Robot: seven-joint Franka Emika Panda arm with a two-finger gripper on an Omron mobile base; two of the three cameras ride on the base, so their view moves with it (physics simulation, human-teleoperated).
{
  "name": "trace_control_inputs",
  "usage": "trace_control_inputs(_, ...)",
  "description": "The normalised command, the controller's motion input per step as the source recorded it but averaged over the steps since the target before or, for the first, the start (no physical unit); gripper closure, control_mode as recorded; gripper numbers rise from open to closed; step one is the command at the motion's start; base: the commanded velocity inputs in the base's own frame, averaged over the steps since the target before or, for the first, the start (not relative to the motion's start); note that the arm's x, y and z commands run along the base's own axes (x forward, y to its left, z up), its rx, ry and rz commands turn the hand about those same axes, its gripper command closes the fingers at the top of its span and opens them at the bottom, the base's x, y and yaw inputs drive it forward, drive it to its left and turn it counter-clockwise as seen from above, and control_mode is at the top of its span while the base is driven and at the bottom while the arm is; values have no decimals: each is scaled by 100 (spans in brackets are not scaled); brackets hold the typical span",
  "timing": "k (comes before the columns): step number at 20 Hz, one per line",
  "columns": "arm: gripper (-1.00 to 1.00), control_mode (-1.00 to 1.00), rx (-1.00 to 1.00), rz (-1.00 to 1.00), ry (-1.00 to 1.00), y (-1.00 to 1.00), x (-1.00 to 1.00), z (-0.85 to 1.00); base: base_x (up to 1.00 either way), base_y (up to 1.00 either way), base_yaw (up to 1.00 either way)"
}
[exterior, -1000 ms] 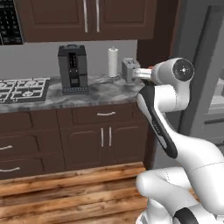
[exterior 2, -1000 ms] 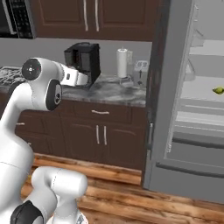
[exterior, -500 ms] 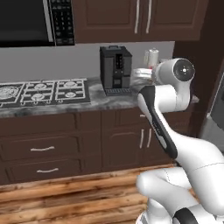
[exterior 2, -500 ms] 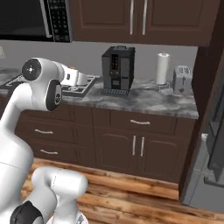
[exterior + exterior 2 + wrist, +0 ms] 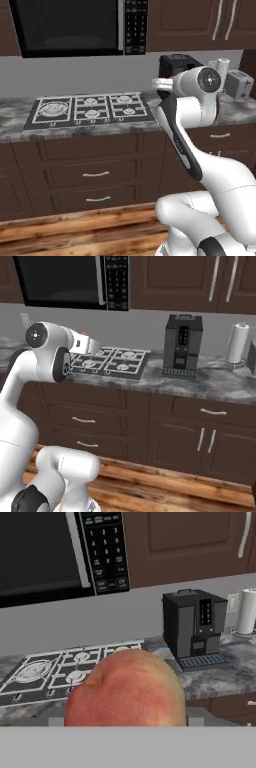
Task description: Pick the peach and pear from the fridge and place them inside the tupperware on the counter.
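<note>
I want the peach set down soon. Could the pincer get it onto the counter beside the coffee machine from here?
Probably yes: the pincer holds the peach, and the counter by the coffee machine lies bare ahead, though the arm must stretch forward.

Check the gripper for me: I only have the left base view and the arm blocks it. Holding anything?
Observer: Yes. In the hand view the gripper is closed on the peach.
Operator: Where is the hand pointing?
Observer: The hand view looks over the peach at the stovetop and the coffee machine beside it on the counter.
Operator: The arm covers that machine here. What's next to it?
Observer: The right base view shows it whole, standing apart from the paper towel roll.
</note>
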Motion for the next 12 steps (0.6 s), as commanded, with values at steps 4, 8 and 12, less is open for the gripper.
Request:
trace_control_inputs(4, 100, 100, 0, 0, 0, 0, 0, 0, 44, 100, 1)
trace_control_inputs(8, 100, 100, 0, 0, 0, 0, 0, 0, 73, 100, 15)
trace_control_inputs(12, 100, 100, 0, 0, 0, 0, 0, 0, 96, 100, 21)
